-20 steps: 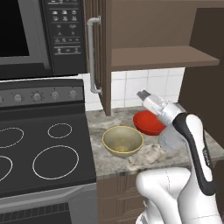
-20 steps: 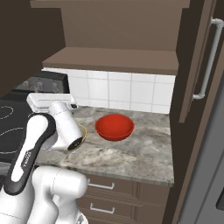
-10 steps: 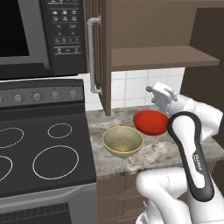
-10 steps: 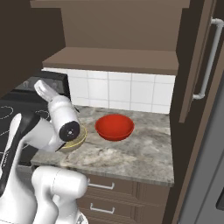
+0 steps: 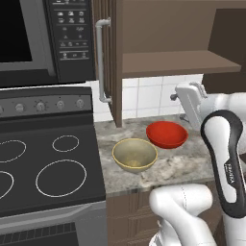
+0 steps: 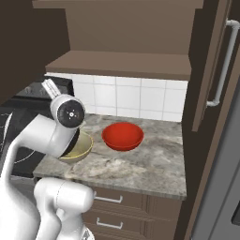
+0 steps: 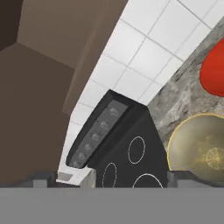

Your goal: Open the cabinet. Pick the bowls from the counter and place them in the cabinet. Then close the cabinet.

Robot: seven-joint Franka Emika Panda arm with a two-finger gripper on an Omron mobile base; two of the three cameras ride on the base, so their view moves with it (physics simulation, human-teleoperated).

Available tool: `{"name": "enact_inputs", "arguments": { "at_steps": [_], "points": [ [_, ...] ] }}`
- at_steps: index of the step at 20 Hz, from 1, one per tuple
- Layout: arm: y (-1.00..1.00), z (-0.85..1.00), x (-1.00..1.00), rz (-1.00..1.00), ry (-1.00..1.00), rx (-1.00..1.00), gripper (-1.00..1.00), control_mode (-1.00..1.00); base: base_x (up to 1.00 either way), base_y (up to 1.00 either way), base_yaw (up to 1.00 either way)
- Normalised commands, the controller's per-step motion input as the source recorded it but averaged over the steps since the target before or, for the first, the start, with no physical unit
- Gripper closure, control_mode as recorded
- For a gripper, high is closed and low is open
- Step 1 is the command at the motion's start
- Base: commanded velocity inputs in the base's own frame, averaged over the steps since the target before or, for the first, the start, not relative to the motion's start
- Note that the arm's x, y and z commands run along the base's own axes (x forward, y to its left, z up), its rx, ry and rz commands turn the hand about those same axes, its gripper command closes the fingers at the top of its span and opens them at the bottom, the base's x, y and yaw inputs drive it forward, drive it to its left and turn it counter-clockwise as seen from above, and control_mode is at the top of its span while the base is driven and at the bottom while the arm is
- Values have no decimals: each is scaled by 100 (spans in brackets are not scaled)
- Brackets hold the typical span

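The cabinet [image 5: 178, 62] is open, its left door [image 5: 108, 57] swung out toward me and its wooden shelf [image 6: 122, 65] bare. Both bowls rest on the speckled counter [image 5: 178, 166]. The red bowl [image 5: 166, 134] is at the back, the beige-tan bowl [image 5: 135, 154] in front and to its left. My gripper [image 5: 185, 98] hangs in the air above and right of the red bowl, below shelf level, open and holding nothing. The hand view looks toward the stove, with the gripper [image 7: 111, 179] fingertips wide apart and the tan bowl [image 7: 197, 153] and red bowl [image 7: 214, 70] at its right edge.
A black stovetop [image 5: 48, 163] borders the counter on the left, with a microwave [image 5: 38, 38] above it. The cabinet's right door [image 6: 211, 70] stands open at the counter's right end. Drawers [image 6: 122, 206] lie under the counter. My white arm [image 6: 51, 136] partly hides the tan bowl [image 6: 79, 147].
The hand has risen from just above the red bowl and drawn back to the right in the left base view, turning as it went. Both bowls stayed put and the gripper stayed open.
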Motion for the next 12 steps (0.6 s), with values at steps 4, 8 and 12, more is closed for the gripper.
{"name": "enact_inputs", "arguments": {
  "at_steps": [4,8,12],
  "points": [
    [-38,-22,-24,-4,21,0,-100,-100,0,0,0],
    [-58,-28,-26,0,11,0,-100,-100,0,0,0],
    [-35,-8,-39,0,15,0,-100,-100,0,0,0]
  ]
}}
